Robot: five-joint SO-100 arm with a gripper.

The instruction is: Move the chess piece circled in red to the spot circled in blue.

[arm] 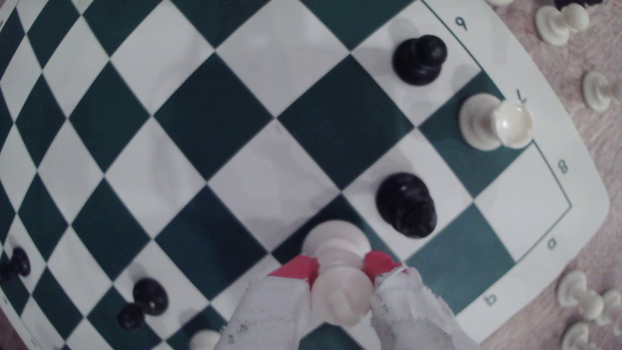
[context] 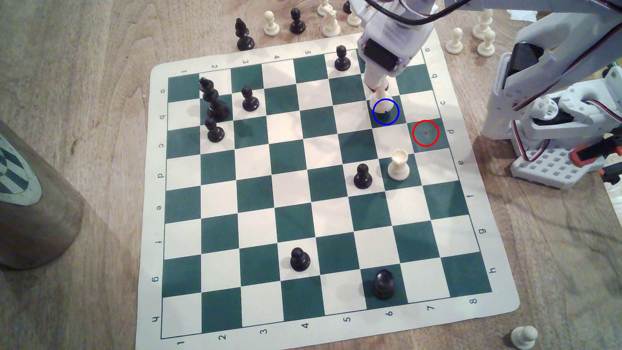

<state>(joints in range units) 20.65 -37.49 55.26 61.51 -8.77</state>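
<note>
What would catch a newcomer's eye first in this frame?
First, the arm's hand, its red-tipped fingers closed around the cream-white chess piece, whose base sits on the blue-circled green square near the board's far edge in the exterior view. Next, the red circle on a bare green square just to that view's right of it. A cream rook and a black pawn stand just nearer the camera.

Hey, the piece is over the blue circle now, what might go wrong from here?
The hand grips the cream piece, whose base sits toward one side of the blue-circled square; it may end up off-centre. Opening unevenly might tip this tall piece. Withdrawing might brush the black piece close by.
</note>
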